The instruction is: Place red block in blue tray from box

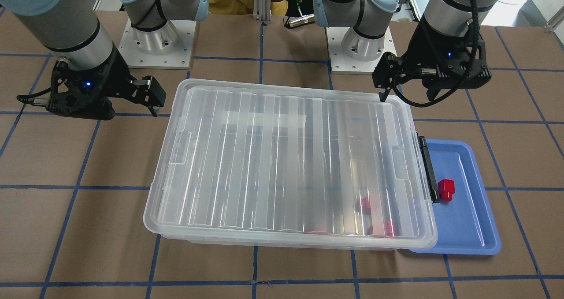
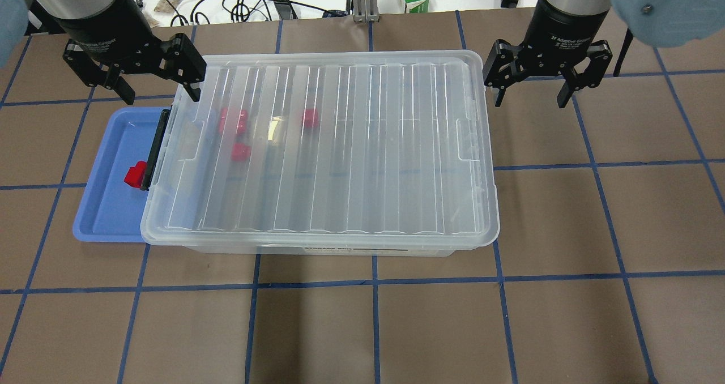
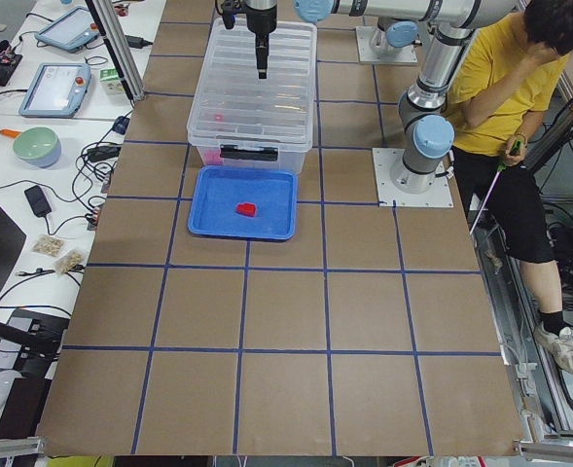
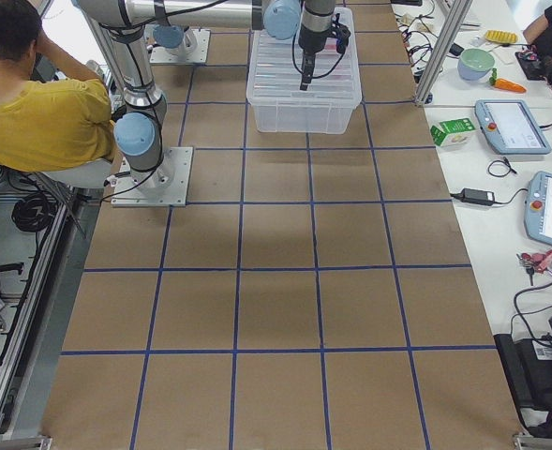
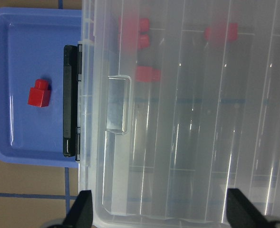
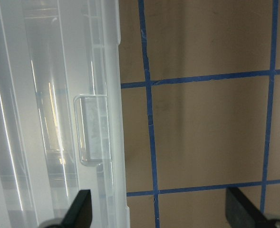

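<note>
Red block (image 2: 134, 175) lies in blue tray (image 2: 102, 214), clear of its rim, beside the ribbed box (image 2: 340, 146). Left gripper (image 2: 161, 94) and right gripper (image 2: 530, 101) hang spread, empty.

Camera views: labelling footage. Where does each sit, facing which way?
Overhead: behind the robot, looking down; left gripper, right gripper.
Front: across the table, facing robot; both grippers, mirrored.
Left side: table's end; left arm nearest.
Right side: opposite end; right arm nearest.
Left wrist: down on tray, box; fingertips.
Right wrist: down on box edge; fingertips.
Shared: red block in tray, overhead and front.
</note>
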`<state>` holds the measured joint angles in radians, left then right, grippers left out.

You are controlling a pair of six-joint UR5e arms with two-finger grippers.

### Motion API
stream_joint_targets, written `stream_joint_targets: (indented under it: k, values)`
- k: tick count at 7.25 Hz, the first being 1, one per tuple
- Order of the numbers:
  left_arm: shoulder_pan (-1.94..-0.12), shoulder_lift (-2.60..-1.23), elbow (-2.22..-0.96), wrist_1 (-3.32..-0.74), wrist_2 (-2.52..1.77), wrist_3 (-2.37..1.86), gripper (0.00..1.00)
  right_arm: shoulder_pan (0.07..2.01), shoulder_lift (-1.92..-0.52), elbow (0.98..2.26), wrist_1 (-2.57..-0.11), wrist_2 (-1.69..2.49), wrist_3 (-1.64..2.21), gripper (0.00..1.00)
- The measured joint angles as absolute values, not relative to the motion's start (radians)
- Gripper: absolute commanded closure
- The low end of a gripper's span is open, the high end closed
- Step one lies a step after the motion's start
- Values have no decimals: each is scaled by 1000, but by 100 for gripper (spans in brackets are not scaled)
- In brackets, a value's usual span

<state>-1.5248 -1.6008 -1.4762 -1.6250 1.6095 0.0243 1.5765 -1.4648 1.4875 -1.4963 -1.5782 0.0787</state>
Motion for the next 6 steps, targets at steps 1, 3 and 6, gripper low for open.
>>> stream_joint_targets:
  k: [1,3,6]
  values:
    - [-1525,-1597,-1476,-1625,1606,27,0,1574,-1477,1486,-1481,-1588,78,0]
    - [-1523,-1588,-1477,-1621,1603,33,0,1544,-1502,1488,-1461,-1589,77,0]
    - [-1522,-1587,-1477,-1613,1603,35,0,1531,-1523,1495,-1442,-1586,78,0]
